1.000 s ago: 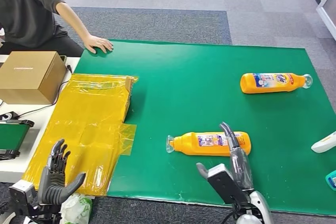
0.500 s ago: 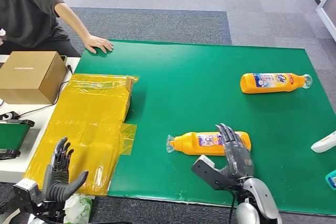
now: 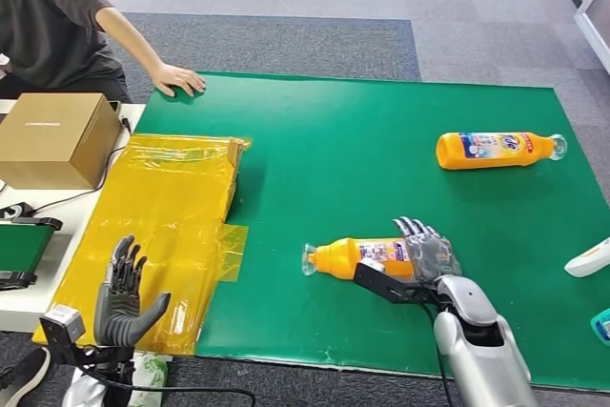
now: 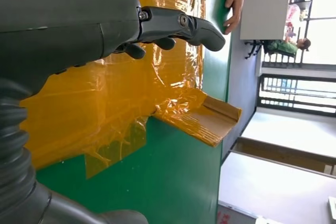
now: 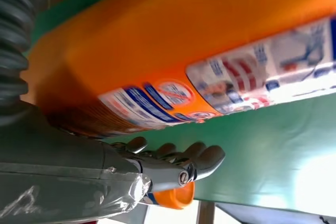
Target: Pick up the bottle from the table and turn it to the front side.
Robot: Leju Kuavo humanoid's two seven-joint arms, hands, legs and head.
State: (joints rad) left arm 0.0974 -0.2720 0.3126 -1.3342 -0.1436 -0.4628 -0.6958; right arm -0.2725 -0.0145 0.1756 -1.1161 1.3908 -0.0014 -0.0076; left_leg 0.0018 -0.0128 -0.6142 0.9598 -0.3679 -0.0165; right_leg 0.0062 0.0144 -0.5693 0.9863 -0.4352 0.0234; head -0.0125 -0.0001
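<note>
An orange bottle (image 3: 353,258) lies on its side on the green mat (image 3: 338,159), clear cap to the left, a small-print label facing up. My right hand (image 3: 424,259) is laid over its base end, fingers (image 3: 417,232) draped across the far side and the thumb (image 3: 381,283) stretched along the near side. In the right wrist view the bottle (image 5: 198,35) sits just off the palm, and a strip of green shows between it and the straight fingers (image 5: 186,161). My left hand (image 3: 126,293) is raised at the lower left, fingers spread, holding nothing.
A second orange bottle (image 3: 497,150) lies at the far right of the mat. Yellow plastic film (image 3: 158,226) covers the left side beside a cardboard box (image 3: 53,138). A person's hand (image 3: 176,78) rests on the mat's far left corner. A white object (image 3: 588,259) lies at the right edge.
My right hand has moved forward and come down over the near bottle's base end, its thumb swinging alongside. My left hand has risen a little. The bottles have not moved.
</note>
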